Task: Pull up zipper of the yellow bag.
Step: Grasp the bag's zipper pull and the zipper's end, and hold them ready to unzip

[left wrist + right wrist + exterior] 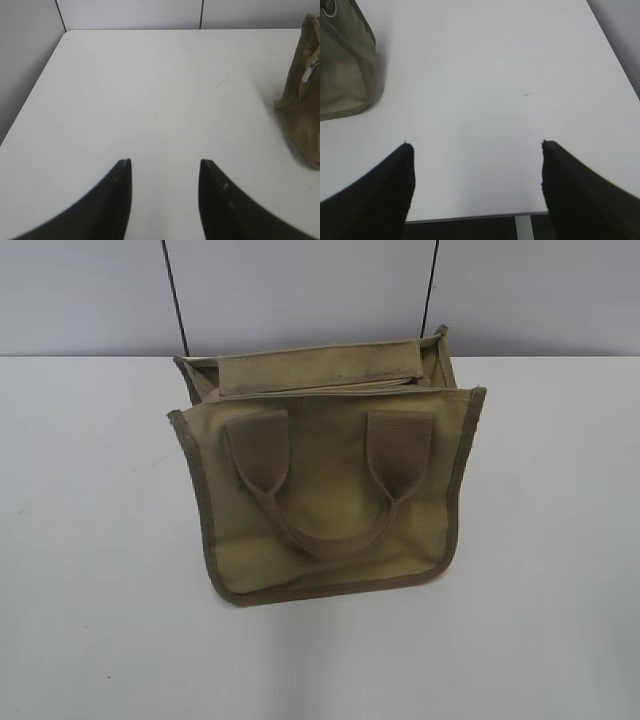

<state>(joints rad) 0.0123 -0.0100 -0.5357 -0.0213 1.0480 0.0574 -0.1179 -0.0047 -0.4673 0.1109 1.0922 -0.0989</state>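
Observation:
The yellow bag (325, 495) stands upright at the middle of the white table, its two wide handles hanging down its near face. The zipper (320, 388) runs across its top. Neither gripper shows in the exterior view. In the left wrist view the bag's end (300, 120) is at the right edge, with the silver-grey pull tab (312, 69) hanging on it. My left gripper (165, 162) is open and empty, well left of the bag. In the right wrist view the bag's corner (342, 65) is at the top left. My right gripper (476, 145) is open and empty over the table's front edge.
The white table (100, 590) surrounds the bag on all sides. A grey wall with two dark vertical seams (176, 300) rises behind it. The table's front edge and a leg (522, 227) show in the right wrist view.

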